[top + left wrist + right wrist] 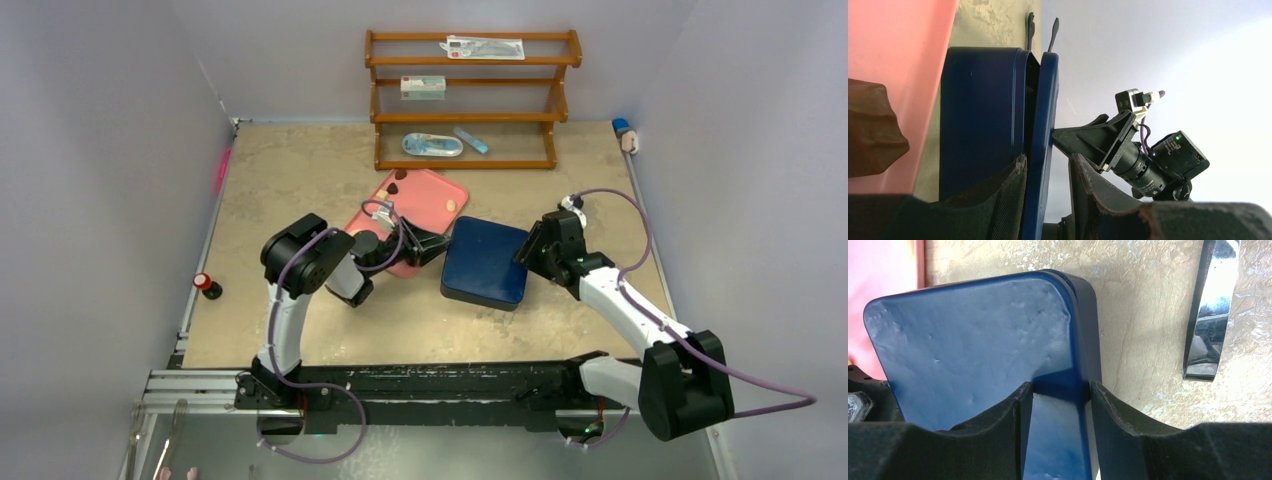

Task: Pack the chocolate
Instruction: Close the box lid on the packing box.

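A dark blue box (485,262) sits mid-table, its lid (1045,125) raised a crack off the body (983,115). My left gripper (440,245) is at the box's left edge. Its jaws straddle the lid rim: one finger (1005,195) sits between lid and body, and a gap shows before the other finger (1093,190). My right gripper (528,255) straddles the box's right edge (1060,430), with both fingers touching it. Chocolate lies on the pink tray (430,190): dark pieces (400,174) and cream pieces (451,205). One dark piece (870,130) looms close in the left wrist view.
A wooden shelf (470,100) with small packages stands at the back. A red-capped object (207,286) sits near the left edge and a blue-and-white item (625,133) at the back right. A shiny dark strip (1210,315) lies on the table beyond the box.
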Action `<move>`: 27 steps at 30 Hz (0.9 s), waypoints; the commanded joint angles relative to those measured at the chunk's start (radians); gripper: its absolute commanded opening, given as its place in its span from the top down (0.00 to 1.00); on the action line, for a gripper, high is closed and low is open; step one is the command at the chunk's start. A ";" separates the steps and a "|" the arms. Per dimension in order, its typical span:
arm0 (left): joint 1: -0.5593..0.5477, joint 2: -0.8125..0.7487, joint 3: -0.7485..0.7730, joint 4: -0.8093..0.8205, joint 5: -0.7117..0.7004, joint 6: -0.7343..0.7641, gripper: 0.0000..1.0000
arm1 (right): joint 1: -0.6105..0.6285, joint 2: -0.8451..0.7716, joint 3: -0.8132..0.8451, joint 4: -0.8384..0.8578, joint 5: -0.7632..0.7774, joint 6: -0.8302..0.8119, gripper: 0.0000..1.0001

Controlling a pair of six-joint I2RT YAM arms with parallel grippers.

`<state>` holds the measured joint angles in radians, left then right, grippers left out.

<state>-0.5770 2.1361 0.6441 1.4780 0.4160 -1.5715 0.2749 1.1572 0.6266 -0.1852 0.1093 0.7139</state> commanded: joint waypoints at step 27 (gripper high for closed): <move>0.053 -0.283 0.022 -0.367 0.073 0.380 0.62 | 0.006 0.016 0.042 0.007 0.004 -0.020 0.51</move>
<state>-0.5293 1.9476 0.6147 1.2781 0.4534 -1.3548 0.2749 1.1606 0.6285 -0.1825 0.1093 0.7128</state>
